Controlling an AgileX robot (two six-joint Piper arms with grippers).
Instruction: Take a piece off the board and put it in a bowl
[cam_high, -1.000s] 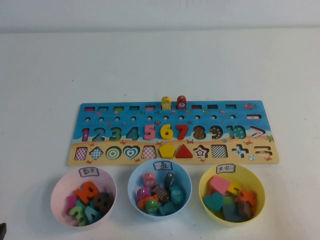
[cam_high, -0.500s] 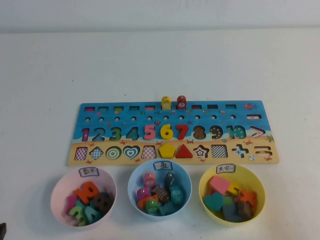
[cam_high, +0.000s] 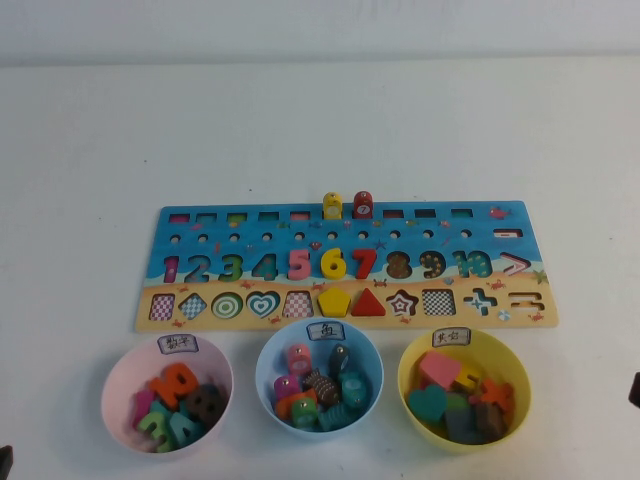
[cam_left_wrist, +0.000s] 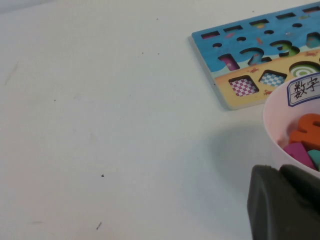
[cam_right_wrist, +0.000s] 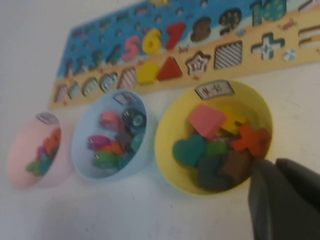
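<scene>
The red piece (cam_high: 363, 205) stands upright at the far edge of the board (cam_high: 500, 240), beside a similar yellow block (cam_high: 332, 206). The light blue bowl (cam_high: 264, 372) sits in front of the board's middle and holds several fish-like pieces. It also shows in the right wrist view (cam_right_wrist: 80, 145). My left gripper (cam_high: 5, 462) is at the near left corner, shut and empty, next to the pink bowl (cam_left_wrist: 272, 125). My right gripper (cam_high: 634, 390) is at the right edge, shut and empty, just beside the yellow bowl (cam_right_wrist: 167, 150).
The pink bowl (cam_high: 112, 385) with number pieces is on the left. The yellow bowl (cam_high: 408, 380) with shape pieces is on the right. A yellow pentagon (cam_high: 334, 301) and a red triangle (cam_high: 368, 303) sit in the board's front row. White table lies beyond the board.
My right gripper has come into sight at the right edge of the high view. The board, bowls and pieces have not moved.
</scene>
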